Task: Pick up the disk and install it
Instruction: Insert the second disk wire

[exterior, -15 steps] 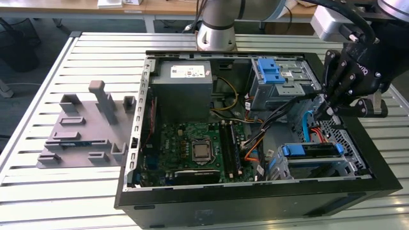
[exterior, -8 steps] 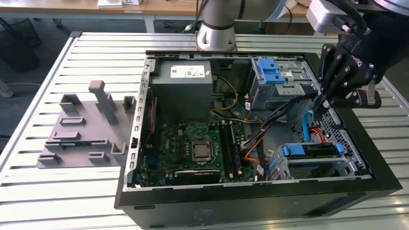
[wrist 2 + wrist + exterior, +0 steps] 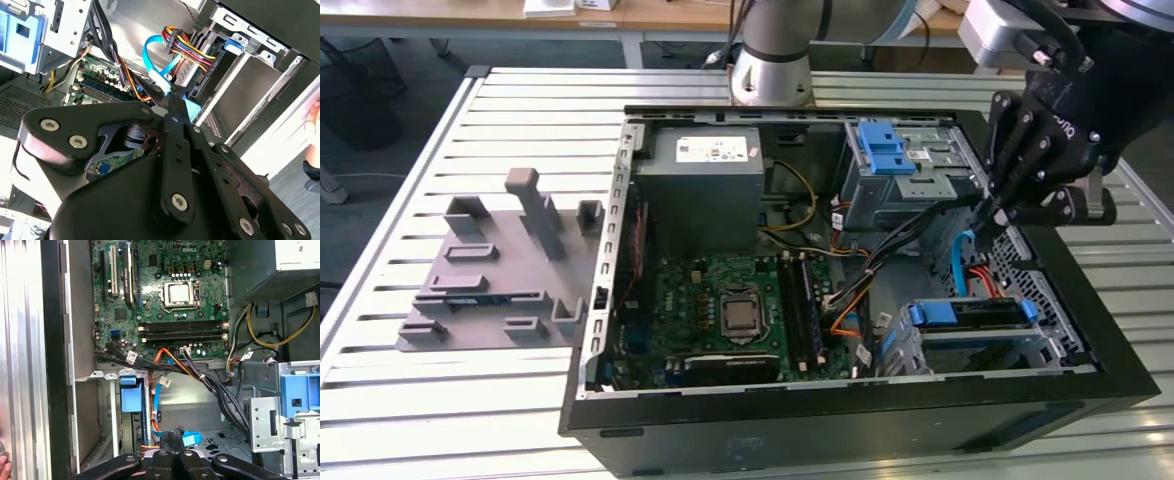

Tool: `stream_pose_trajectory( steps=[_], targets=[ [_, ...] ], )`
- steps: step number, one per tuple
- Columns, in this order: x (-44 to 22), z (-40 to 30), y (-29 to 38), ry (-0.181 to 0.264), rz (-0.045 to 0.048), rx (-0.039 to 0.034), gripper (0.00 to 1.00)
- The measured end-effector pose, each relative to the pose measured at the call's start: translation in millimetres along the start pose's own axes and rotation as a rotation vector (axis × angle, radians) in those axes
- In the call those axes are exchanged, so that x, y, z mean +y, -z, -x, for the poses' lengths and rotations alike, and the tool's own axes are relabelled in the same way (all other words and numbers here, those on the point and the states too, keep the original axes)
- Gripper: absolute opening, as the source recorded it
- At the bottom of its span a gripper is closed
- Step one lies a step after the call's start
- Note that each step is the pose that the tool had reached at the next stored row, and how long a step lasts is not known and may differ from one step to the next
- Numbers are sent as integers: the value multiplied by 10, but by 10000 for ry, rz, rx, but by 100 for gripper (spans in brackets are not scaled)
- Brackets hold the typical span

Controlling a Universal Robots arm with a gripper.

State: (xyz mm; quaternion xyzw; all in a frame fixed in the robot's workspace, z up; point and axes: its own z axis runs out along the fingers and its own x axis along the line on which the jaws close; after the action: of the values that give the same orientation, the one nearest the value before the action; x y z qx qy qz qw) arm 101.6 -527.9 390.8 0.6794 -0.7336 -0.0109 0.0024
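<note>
The disk (image 3: 981, 312) sits in the drive bay at the front corner of the open computer case (image 3: 620, 250), on the exterior view's right. Blue rails frame its grey body. The first wrist view shows its blue rail end (image 3: 131, 399) sticking out of the bay. My black gripper (image 3: 991, 218) hangs over the case just behind that bay, apart from the disk. Its fingers are shut with nothing between them. In both wrist views the tips (image 3: 175, 95) (image 3: 175, 432) sit beside a light blue flat cable (image 3: 155, 62).
Cable bundles (image 3: 210, 385) cross the case between the motherboard (image 3: 734, 310) and a second drive cage with a blue latch (image 3: 887, 150). A grey power supply (image 3: 707, 185) sits at the back. A grey fixture plate (image 3: 494, 270) lies beside the case. A person's hand (image 3: 3, 463) shows at the table edge.
</note>
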Motion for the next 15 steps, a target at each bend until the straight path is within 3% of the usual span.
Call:
stream_pose_trajectory(
  steps=[1, 3, 4, 9, 15],
  targets=[
    [0, 2, -1, 1, -1, 3, 17],
    [1, 11, -2, -1, -1, 18, 17],
    [1, 18, -4, -1, -3, 35, 24],
    [4, 60, -30, -2, -9, 114, 24],
    [3, 63, -96, -3, -15, 194, 24]
  ],
)
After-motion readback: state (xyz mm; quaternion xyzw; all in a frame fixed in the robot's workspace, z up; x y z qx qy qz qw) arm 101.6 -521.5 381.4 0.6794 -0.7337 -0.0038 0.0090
